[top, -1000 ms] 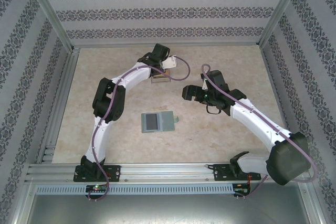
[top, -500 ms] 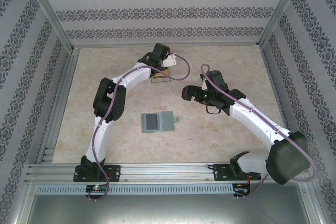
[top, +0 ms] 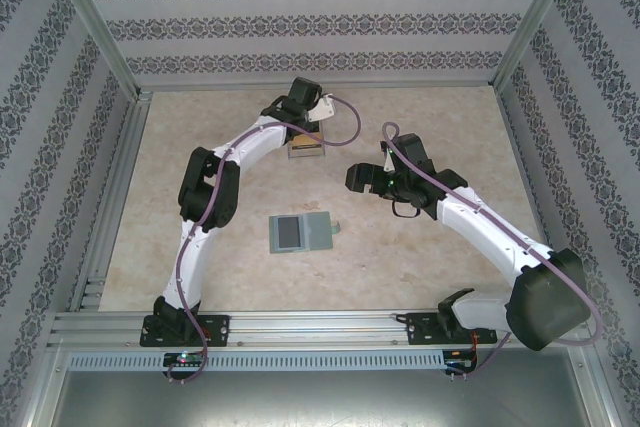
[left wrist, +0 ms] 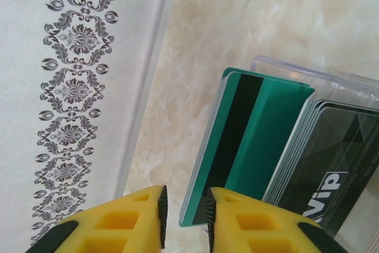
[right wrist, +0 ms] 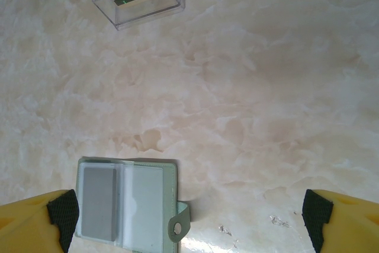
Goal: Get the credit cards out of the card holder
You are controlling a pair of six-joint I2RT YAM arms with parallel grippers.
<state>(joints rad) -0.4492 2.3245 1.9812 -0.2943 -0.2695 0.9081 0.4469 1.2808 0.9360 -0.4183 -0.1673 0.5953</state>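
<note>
The card holder [top: 300, 233] lies open and flat at mid-table; in the right wrist view the card holder [right wrist: 127, 202] shows greyish pockets and a snap tab. The credit cards [left wrist: 254, 140], teal with a black stripe, stand beside dark ones [left wrist: 331, 170] in a clear box [left wrist: 331, 78]. My left gripper [left wrist: 183, 217] hovers at the teal stack's lower corner, jaws slightly parted, and the left pad is clear of the card edge. My right gripper [right wrist: 189, 217] is spread wide above the table, just right of the holder, with nothing in it.
The clear box [top: 306, 149] sits toward the back of the table under the left gripper [top: 318, 119]. The right gripper [top: 358, 179] hangs right of it. A patterned wall [left wrist: 71, 87] rises close on the left in the left wrist view. Marbled tabletop [right wrist: 266, 87] stretches right of the holder.
The left jaws have parted from shut, letting go of the teal card, and the left wrist has drawn back a little from the box. The right arm has barely moved.
</note>
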